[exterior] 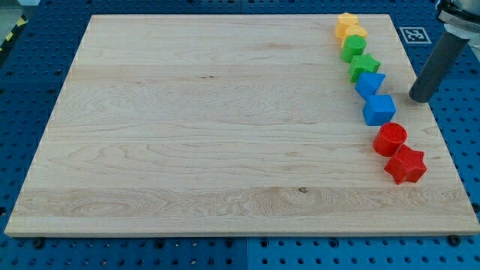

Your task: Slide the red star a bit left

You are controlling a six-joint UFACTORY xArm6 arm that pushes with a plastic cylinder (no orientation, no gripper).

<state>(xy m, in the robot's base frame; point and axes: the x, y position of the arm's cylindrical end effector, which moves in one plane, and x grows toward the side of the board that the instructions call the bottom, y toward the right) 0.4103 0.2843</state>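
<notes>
The red star (406,165) lies near the view's right edge of the wooden board (210,127), low down. A red cylinder (390,139) touches it just above and to the left. My tip (420,97) rests on the board near its right edge, above the red star and to the right of the blue cube (379,109). It touches no block.
A column of blocks runs up the right side: a blue triangular block (370,82), a green star (364,67), a green cylinder (353,49), a yellow block (354,33) and an orange-yellow block (346,22). A marker tag (411,34) sits at the top right corner.
</notes>
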